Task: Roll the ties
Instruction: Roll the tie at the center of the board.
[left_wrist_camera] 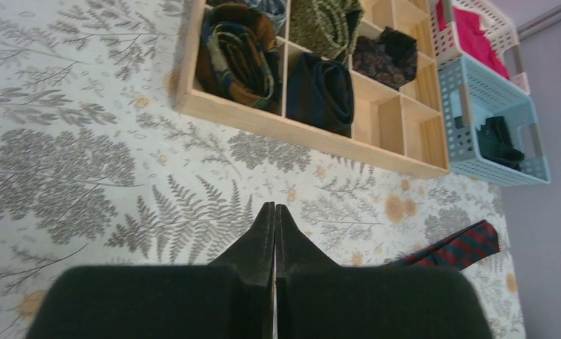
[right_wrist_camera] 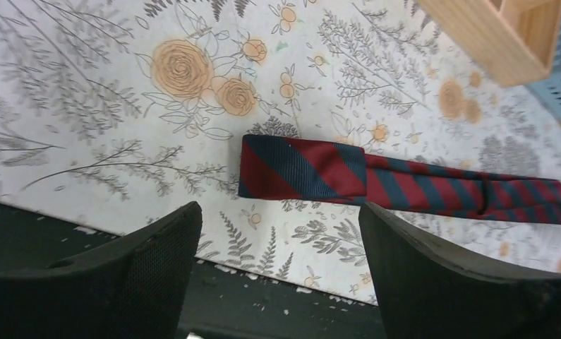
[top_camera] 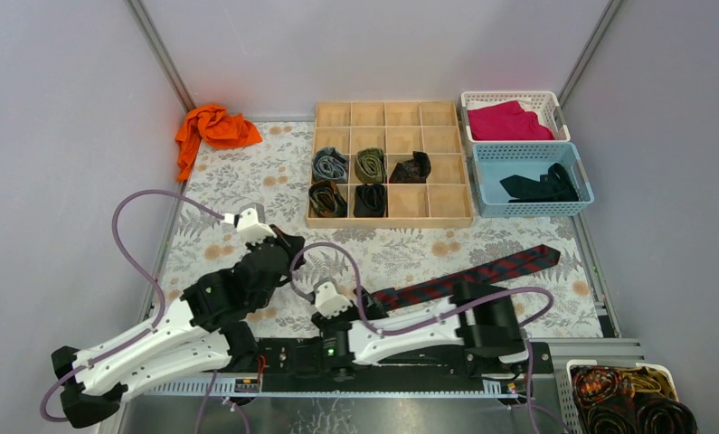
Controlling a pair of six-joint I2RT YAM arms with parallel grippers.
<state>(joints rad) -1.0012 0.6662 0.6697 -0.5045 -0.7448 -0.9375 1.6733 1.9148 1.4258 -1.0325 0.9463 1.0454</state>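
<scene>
A navy tie with red diagonal stripes (top_camera: 468,278) lies flat across the near part of the table. Its folded left end (right_wrist_camera: 302,169) sits just ahead of my right gripper (right_wrist_camera: 281,219), which is open and empty at the table's near edge (top_camera: 364,300). My left gripper (left_wrist_camera: 274,208) is shut and empty above the floral cloth, left of the tie (top_camera: 292,242). The wooden organizer (top_camera: 392,220) holds rolled ties: grey-blue (top_camera: 330,165), olive (top_camera: 370,165), brown (top_camera: 326,198), a dark one (top_camera: 370,200) and a dark patterned one (top_camera: 411,168).
A blue basket (top_camera: 577,201) at the right holds a black tie (top_camera: 541,185). A white basket (top_camera: 554,113) holds magenta cloth. An orange cloth (top_camera: 215,128) lies at the back left. A basket (top_camera: 631,398) of patterned ties sits at the near right, off the table.
</scene>
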